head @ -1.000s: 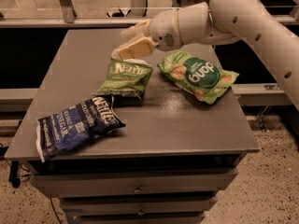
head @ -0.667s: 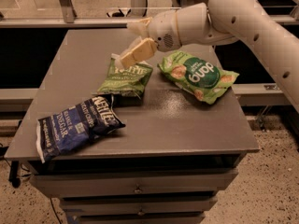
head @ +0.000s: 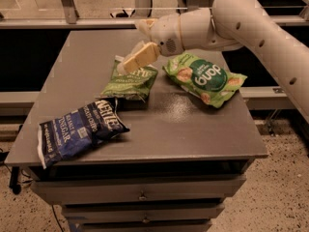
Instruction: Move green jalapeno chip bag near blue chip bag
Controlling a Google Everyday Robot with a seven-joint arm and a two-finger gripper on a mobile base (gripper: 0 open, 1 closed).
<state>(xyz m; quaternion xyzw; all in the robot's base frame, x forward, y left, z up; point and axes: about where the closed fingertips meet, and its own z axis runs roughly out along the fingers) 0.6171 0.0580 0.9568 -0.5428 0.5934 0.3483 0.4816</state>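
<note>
1. The claw [head: 131, 63] hangs at the end of the white arm [head: 251, 23], which reaches in from the upper right. It is over the far end of the green jalapeno chip bag [head: 129, 83]. Contact cannot be made out.
2. The claw is open.
3. The green jalapeno chip bag lies flat near the middle of the worktop [head: 183, 124], left of centre. Its long axis runs roughly from the far side to the near side, and the near end leans slightly left. Its top end points away, under the claw.
4. The blue chip bag [head: 77, 132] lies flat at the near-left corner of the worktop. Its long axis runs diagonally, with one white crimped end at near left and the brand lettering at far right.
5. The blue bag's far-right corner comes up just beside the green bag's near edge. Whether they touch is unclear.
6. A larger bright green bag [head: 205, 76] lies to the right of the jalapeno bag, apart from it.
</note>
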